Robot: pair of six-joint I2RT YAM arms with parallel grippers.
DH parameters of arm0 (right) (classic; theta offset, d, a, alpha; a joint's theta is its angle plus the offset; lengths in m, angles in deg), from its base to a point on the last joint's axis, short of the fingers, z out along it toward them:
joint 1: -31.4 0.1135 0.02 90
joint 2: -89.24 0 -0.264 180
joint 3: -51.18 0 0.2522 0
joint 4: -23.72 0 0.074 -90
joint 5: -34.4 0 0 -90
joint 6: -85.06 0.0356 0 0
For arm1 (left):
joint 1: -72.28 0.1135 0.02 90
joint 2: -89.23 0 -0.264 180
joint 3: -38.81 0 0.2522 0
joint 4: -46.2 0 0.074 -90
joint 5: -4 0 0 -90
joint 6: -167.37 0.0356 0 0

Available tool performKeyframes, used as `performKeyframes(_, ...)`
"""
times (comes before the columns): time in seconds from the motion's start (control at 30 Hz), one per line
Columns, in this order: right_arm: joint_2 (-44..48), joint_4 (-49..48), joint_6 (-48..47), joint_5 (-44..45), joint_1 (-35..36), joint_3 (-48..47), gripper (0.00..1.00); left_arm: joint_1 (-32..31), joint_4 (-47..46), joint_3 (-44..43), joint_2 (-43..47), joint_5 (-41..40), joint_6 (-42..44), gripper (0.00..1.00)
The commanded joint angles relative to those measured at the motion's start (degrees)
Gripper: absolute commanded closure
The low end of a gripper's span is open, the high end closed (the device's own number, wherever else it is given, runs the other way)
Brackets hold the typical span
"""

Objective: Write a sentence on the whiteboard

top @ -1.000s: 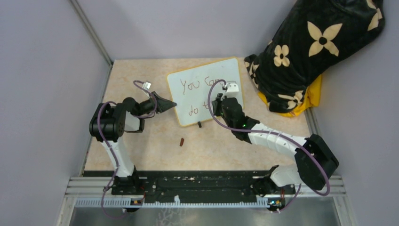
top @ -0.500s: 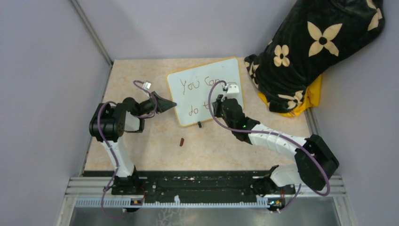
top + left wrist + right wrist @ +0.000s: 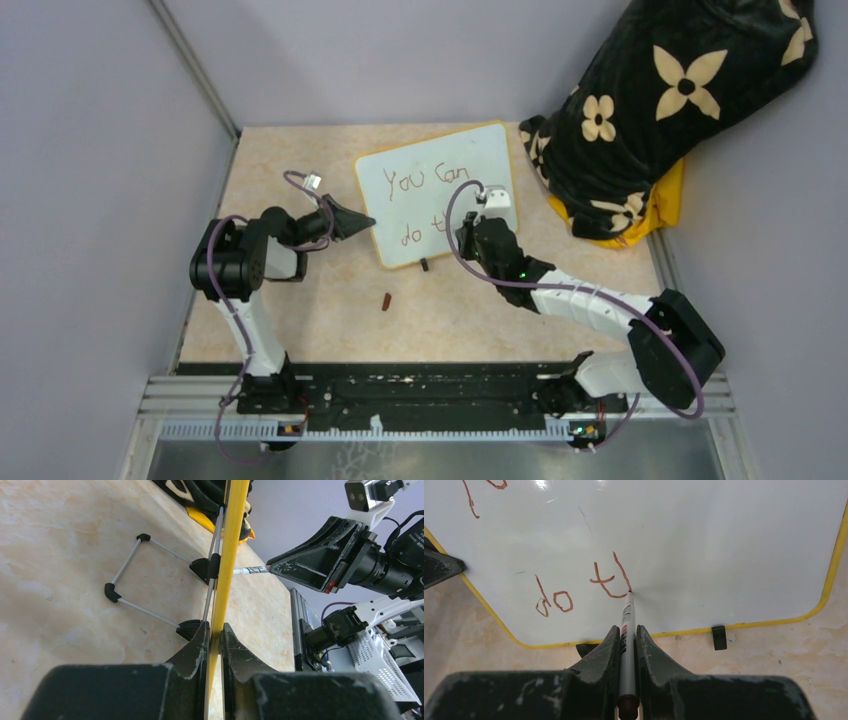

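Marker (image 3: 626,617) tip touches the whiteboard (image 3: 704,550) where the sentence (image 3: 600,580) reads "do t".
Right gripper (image 3: 626,630) clamps the marker at lower centre; left gripper (image 3: 215,628) clamps the board's yellow edge.

The overhead view is evenly and softly lit, with only faint, soft-edged shadows on the table (image 3: 290,160), and it is sharp throughout. In the right wrist view the glossy board (image 3: 724,540) shows small bright glare spots at its top edge and a pale grey shadow around the tip of the marker (image 3: 626,622). The right gripper (image 3: 626,628) looks dark and slightly soft close to the lens. In the left wrist view the left gripper (image 3: 215,626) is blurred at the bottom, while the background is bright and clear.
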Motion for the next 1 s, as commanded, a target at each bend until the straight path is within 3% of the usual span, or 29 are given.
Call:
performKeyframes(0.0, 1.7, -0.8, 1.2, -0.4, -0.3, 0.6, 1.00, -1.5, -10.1, 0.6, -0.8, 2.2, 0.4, 1.00)
performKeyframes(0.97, -1.3, -0.1, -1.3, 2.3, -0.5, -6.4, 1.00, -1.6, -9.7, 0.7, -0.8, 2.3, 0.7, 1.00)
